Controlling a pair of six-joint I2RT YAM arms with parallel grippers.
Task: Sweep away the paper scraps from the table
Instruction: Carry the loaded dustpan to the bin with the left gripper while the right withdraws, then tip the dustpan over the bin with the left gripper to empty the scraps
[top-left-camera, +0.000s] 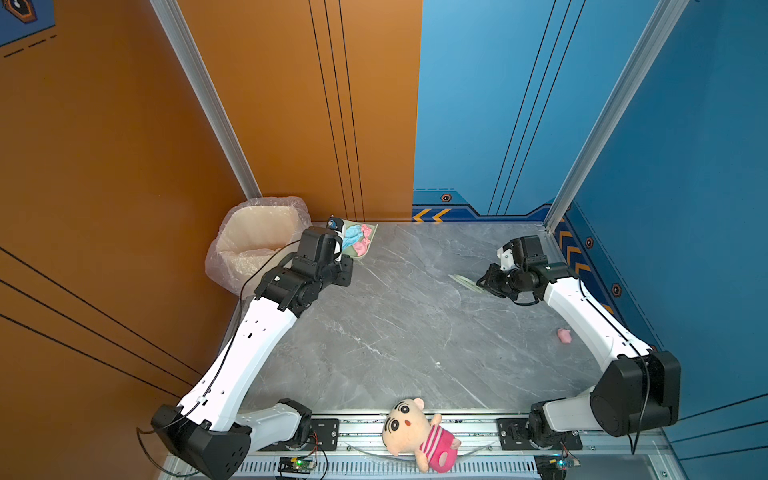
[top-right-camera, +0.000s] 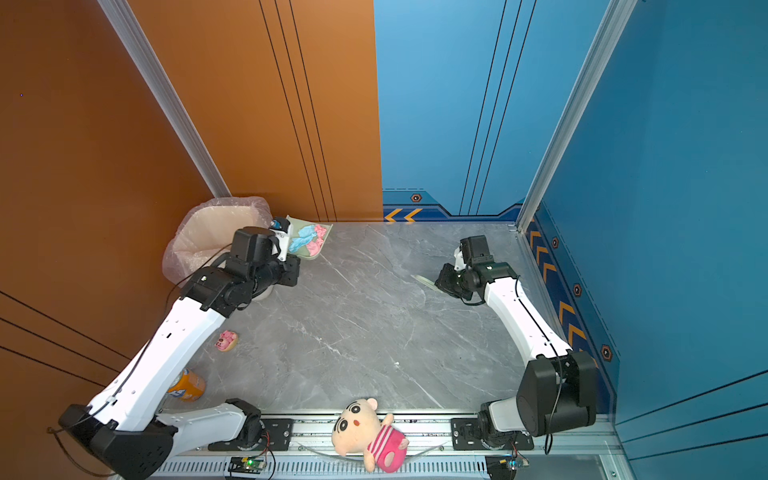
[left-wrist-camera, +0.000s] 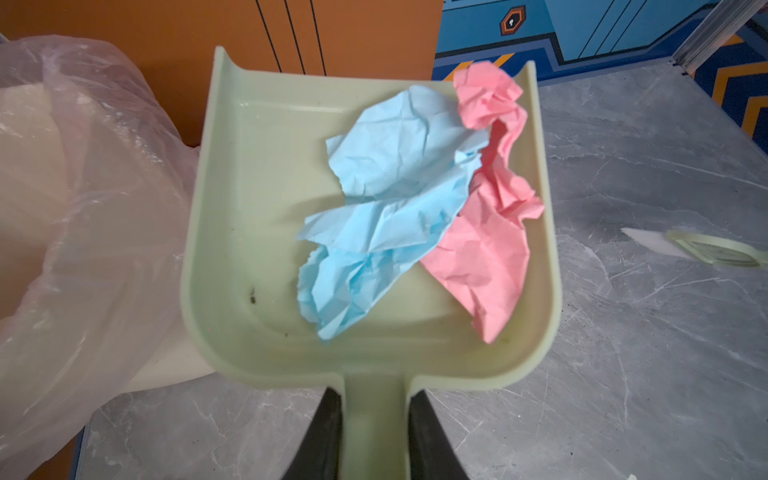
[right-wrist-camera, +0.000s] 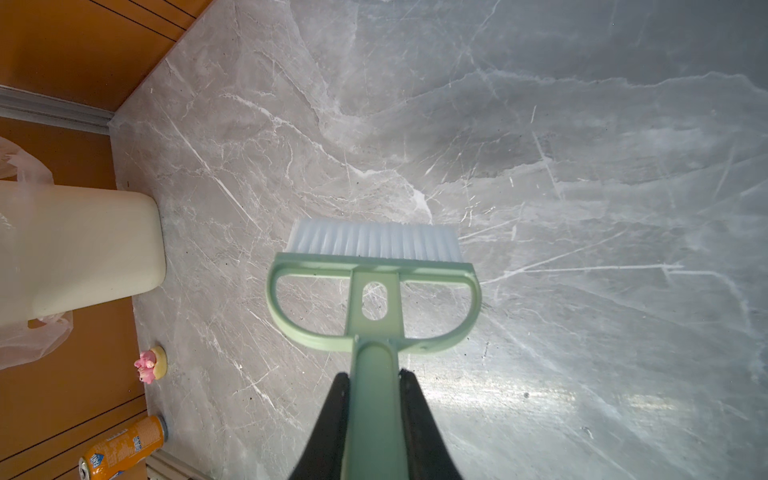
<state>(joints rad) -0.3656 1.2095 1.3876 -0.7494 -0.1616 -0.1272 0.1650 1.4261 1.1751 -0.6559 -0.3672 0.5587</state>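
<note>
Two crumpled paper scraps (left-wrist-camera: 395, 199), one light blue and one pink, lie in the pale green dustpan (left-wrist-camera: 257, 208) as I hold it just beside the lined bin (top-left-camera: 266, 226) at the far left corner of the bench (top-left-camera: 415, 332). My left end effector (left-wrist-camera: 374, 392) is pressed together on the dustpan's handle. My right end effector (right-wrist-camera: 374, 374) is clamped likewise on the handle of the brush (right-wrist-camera: 376, 270), which hangs over bare stone, well apart from the pan.

By my reading, the sweeping is done and the emptying is in hand. The next move calls for carrying the pan over the bin's mouth and tipping its open lip down so both scraps slide in. The pink one leans on the side wall near that lip and could drop onto the bench if I tilt too soon.

The bench is grey marble-patterned stone with white veins, bare across its middle. A small pink lump (top-left-camera: 564, 335) sits beside my right arm, and I cannot tell whether it is paper. A pink toy (top-right-camera: 226, 340) and an orange can (top-right-camera: 187, 386) rest along the left edge, and a plush doll (top-left-camera: 411, 432) lies on the front rail (top-left-camera: 478, 432). Orange panels wall the room's left, blue ones its right.
</note>
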